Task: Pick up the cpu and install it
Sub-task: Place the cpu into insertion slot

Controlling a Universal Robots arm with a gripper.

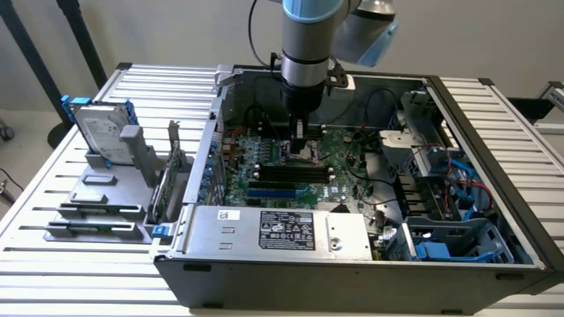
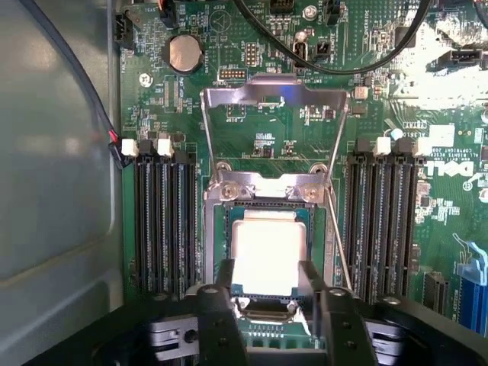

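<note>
Wrist view: gripper (image 2: 267, 268) low over middle of motherboard (image 2: 206, 46), straddling cpu (image 2: 268, 248); clenched on it or released, cannot tell. Cpu lies flat inside socket (image 2: 216, 200), square to its frame, likely for pin alignment. Load plate (image 2: 217, 122) hinged back, leaving access. Memory slots (image 2: 164, 221) flank socket closely. Black cable (image 2: 335, 71) loops over board beyond load plate. Exterior view: arm reaches down into open case (image 1: 352, 277).

I look down from my gripper (image 2: 267, 288) at a green motherboard (image 2: 152, 95). The silvery cpu (image 2: 268, 255) lies in the metal-framed socket (image 2: 210, 229), directly under the gripper. Black memory slots (image 2: 164, 221) flank the socket, and its hinged plate (image 2: 274, 85) lies open beyond.
</note>
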